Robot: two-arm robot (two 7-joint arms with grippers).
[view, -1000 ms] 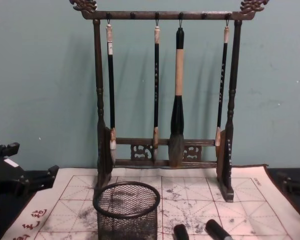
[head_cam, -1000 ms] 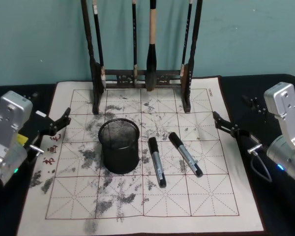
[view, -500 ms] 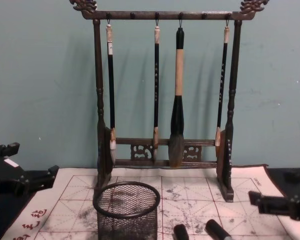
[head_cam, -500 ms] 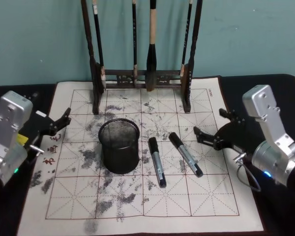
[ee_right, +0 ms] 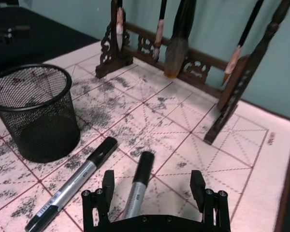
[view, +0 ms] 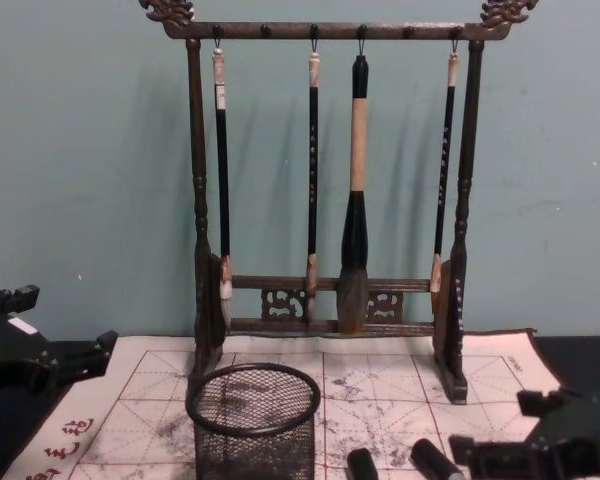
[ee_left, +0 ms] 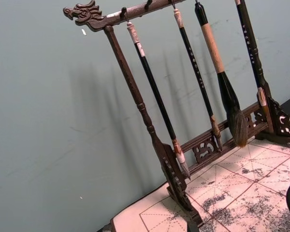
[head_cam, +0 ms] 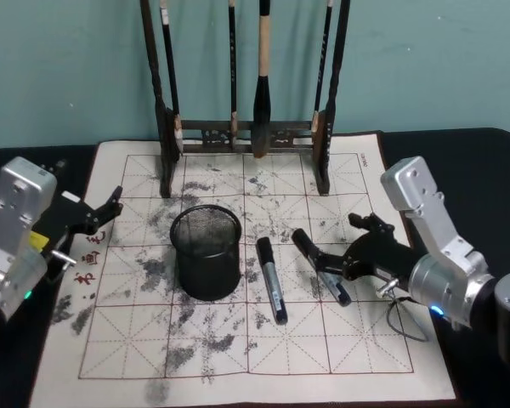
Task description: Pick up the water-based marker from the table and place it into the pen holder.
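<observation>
Since half a second ago the right gripper [head_cam: 333, 240] has travelled from the right margin to centre-right of the head view, over the right marker [head_cam: 304, 243]. Claw wide open, one finger either side of the barrel, gripping nothing. Marker lies flat on the ink-stained gridded mat [head_cam: 153, 340]: black cap, silver-grey barrel. Left marker [head_cam: 270, 280] lies between it and the pen holder [head_cam: 208, 272], a round black mesh cup at centre. Carved wooden brush rack [head_cam: 246, 133] stands behind, top centre. Left gripper [head_cam: 112, 208] parked at left edge, fingers apart, empty.
</observation>
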